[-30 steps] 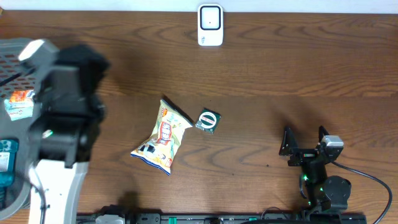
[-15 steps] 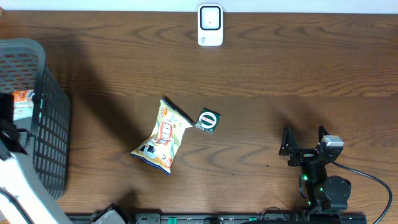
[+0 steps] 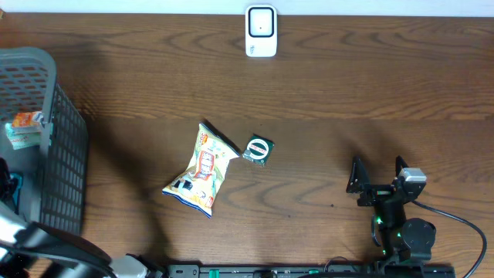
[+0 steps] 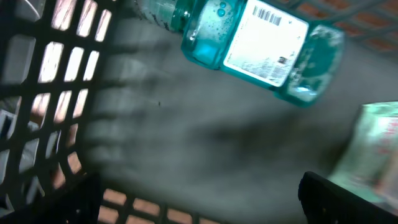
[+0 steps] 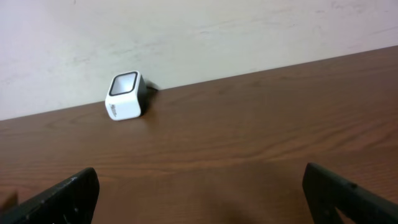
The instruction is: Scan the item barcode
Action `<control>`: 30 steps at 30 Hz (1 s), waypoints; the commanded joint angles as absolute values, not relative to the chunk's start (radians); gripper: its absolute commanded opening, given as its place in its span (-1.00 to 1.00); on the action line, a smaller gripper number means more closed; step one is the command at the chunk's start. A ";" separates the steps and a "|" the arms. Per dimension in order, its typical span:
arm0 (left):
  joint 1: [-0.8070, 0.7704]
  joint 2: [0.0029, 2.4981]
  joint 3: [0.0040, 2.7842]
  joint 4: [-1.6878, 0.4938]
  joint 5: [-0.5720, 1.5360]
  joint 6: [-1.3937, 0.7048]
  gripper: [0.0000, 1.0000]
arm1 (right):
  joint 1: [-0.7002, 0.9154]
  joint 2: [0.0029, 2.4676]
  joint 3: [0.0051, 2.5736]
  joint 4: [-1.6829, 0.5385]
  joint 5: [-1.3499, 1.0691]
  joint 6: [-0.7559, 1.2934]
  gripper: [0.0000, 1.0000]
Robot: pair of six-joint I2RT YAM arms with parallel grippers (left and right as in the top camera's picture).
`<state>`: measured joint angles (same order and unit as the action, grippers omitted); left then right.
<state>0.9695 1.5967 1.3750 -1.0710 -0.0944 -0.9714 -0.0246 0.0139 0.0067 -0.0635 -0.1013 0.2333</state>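
The white scanner [image 3: 261, 32] stands at the table's far edge, and the right wrist view shows it as the scanner [image 5: 124, 96] against the wall. Inside the grey basket [image 3: 65, 162], the left wrist view shows a teal bottle [image 4: 261, 43] lying with its white barcode label facing up. A pale green pack [image 4: 373, 149] lies to its right. My left gripper [image 4: 205, 199] hangs open over the basket floor, holding nothing. In the overhead view only part of the left arm [image 3: 46, 251] shows. My right gripper [image 3: 378, 174] rests open and empty at the front right.
A yellow snack bag [image 3: 201, 170] and a small green round packet [image 3: 258, 150] lie mid-table. An orange-and-white box [image 3: 23, 127] sits in the basket. The basket's lattice wall [image 4: 43, 93] rises close on the left gripper's left side.
The left arm has dropped away from over the basket toward the lower left corner of the overhead view, uncovering the basket. The right arm has not moved.
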 commanded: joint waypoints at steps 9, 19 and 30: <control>0.975 1.697 1.377 -0.897 -0.141 -0.325 0.96 | -0.019 0.011 0.006 -0.067 -0.107 0.231 0.99; 0.975 1.744 1.375 -0.800 -0.229 -0.141 0.96 | -0.019 0.011 0.006 -0.067 -0.107 0.231 0.99; 0.978 1.871 1.364 -0.780 -0.229 0.015 0.95 | -0.019 0.011 0.006 -0.067 -0.107 0.231 0.99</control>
